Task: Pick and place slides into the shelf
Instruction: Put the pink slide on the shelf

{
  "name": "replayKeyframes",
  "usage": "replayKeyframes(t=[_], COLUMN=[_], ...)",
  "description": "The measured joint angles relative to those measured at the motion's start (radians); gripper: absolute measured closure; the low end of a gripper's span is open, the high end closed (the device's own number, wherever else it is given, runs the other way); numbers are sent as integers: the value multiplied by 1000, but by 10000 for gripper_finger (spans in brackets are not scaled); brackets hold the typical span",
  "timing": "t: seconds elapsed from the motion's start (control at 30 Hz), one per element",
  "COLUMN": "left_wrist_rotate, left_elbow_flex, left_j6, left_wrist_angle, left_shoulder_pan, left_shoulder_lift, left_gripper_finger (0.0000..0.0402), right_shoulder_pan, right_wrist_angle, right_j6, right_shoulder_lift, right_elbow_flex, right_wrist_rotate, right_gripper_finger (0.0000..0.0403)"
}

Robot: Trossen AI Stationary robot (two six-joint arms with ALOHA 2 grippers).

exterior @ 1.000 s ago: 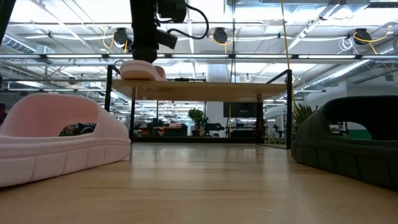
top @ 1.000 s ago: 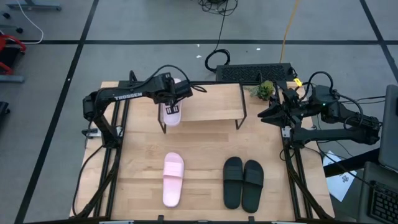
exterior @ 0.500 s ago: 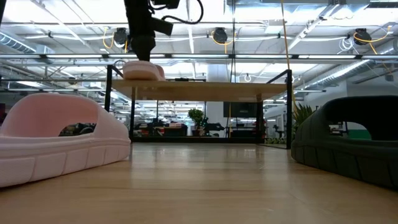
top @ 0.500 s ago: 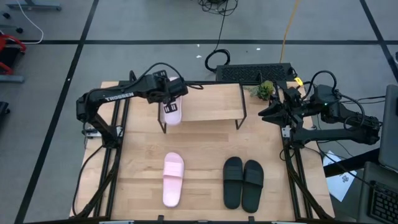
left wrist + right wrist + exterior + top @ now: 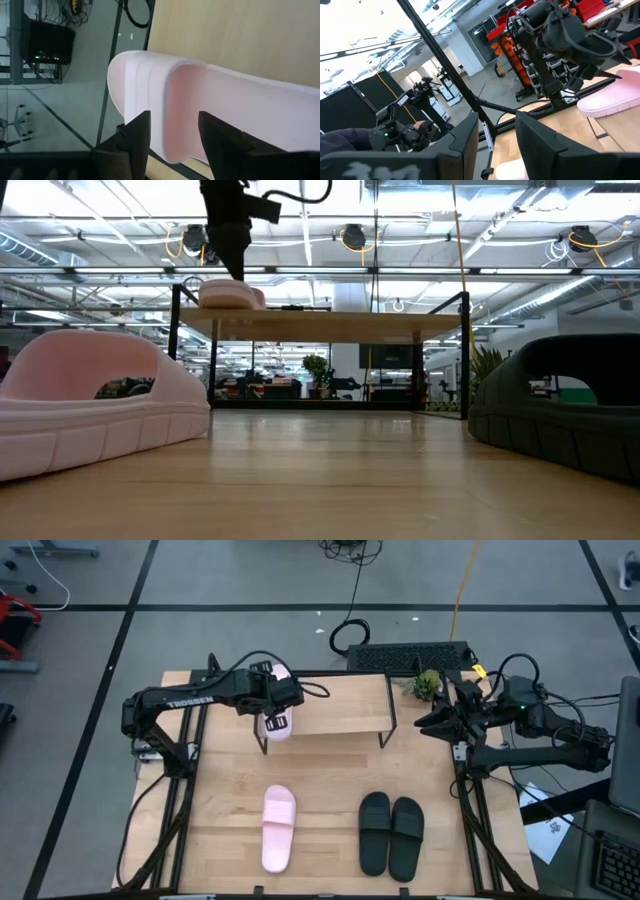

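Observation:
One pale pink slide (image 5: 277, 727) lies flat on the left end of the shelf's wooden top (image 5: 340, 705), also seen in the low view (image 5: 232, 293). My left gripper (image 5: 272, 705) hangs open just above it (image 5: 232, 265), its fingers apart over the slide's strap (image 5: 225, 110) without touching. The second pink slide (image 5: 278, 828) and the two black slides (image 5: 375, 832) (image 5: 407, 838) rest sole-down on the table's near half. My right gripper (image 5: 432, 722) waits open at the table's right edge, beside the shelf's right end.
A small green plant (image 5: 427, 685) sits at the table's far right. The shelf's top to the right of the pink slide is bare wood (image 5: 330, 322). Bare tabletop lies between the shelf and the slides on the table.
My left gripper has shifted a little at the pink slide on the shelf. The slide stays where it lay on the shelf's left end.

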Motion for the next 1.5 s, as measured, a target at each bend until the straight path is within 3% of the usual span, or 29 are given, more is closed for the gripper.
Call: replayKeyframes(t=[0.23, 0.33, 0.57, 0.83, 1.1, 1.27, 1.5], left_wrist_rotate=[-12, 6, 281, 364, 389, 391, 378], left_elbow_flex=[170, 277, 450, 362, 225, 225, 224], left_j6=[-15, -93, -299, -570, -924, -1064, -1126], left_wrist_angle=[-70, -134, -284, -212, 225, 237, 28], left_shoulder_pan=[-70, -109, -287, -597, -809, -854, -870], left_shoulder_lift=[-4, -5, -6, 29, 170, 293, 392], left_gripper_finger=[234, 233, 234, 234, 234, 234, 234], right_shoulder_pan=[0, 0, 0, 0, 0, 1, 0], right_wrist_angle=[0, 0, -4, -9, -39, -53, -102], right_j6=[0, 0, -25, -129, -150, -150, -150], right_shoulder_lift=[1, 0, 0, 1, 1, 2, 6], right_elbow_flex=[0, 0, 0, 0, 0, 0, 0], right_wrist_rotate=[0, 0, -4, -4, -35, -124, -138], right_gripper_finger=[282, 282, 282, 282, 282, 282, 282])
